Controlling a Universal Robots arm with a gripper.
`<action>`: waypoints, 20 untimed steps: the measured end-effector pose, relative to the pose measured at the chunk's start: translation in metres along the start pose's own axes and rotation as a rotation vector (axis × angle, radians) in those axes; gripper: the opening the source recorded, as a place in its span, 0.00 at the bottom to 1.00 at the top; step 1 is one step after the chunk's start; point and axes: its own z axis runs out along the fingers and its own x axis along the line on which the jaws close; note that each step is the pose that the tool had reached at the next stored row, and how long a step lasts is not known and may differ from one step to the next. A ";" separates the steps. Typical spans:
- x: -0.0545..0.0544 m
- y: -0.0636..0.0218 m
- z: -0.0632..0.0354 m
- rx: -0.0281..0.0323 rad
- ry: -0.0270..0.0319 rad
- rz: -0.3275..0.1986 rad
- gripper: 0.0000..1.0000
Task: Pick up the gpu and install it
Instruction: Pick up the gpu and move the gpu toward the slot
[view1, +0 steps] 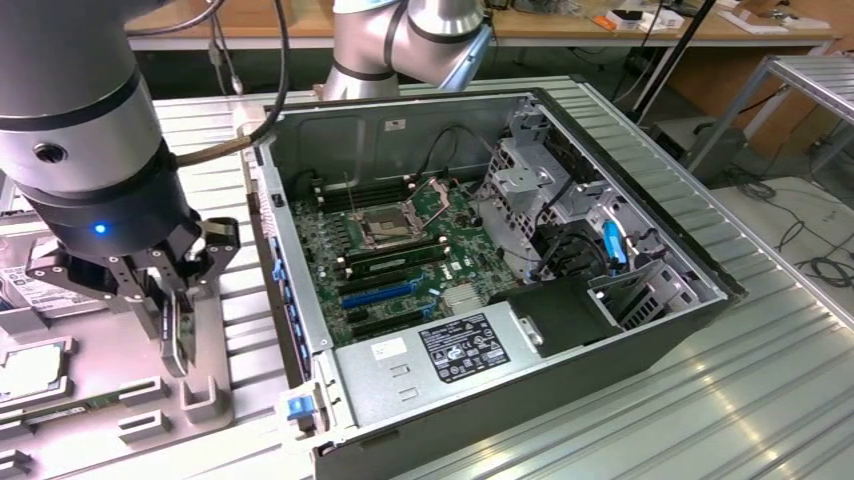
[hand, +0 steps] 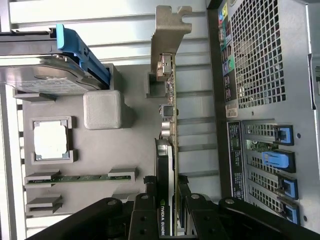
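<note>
The gpu is a thin dark card standing on edge over the grey parts tray, at the exterior view's left, beside the open computer case. In the wrist view the gpu shows edge-on, with its silver bracket at the far end next to a tray post. My gripper comes down from above, and the gripper has one black finger pressed on each face of the card. The motherboard lies open inside the case, with blue expansion slots.
The tray also carries a silver hard drive with blue rails, a processor and a green memory stick. The case's rear panel with blue slot clips stands close beside the card. The power supply fills the case's near corner.
</note>
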 end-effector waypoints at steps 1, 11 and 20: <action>0.000 0.0001 -0.0016 0.0001 0.0001 0.000 0.27; -0.001 0.0015 -0.0211 0.0001 0.0001 0.000 0.27; -0.001 0.0025 -0.0357 0.0001 0.0000 0.000 0.27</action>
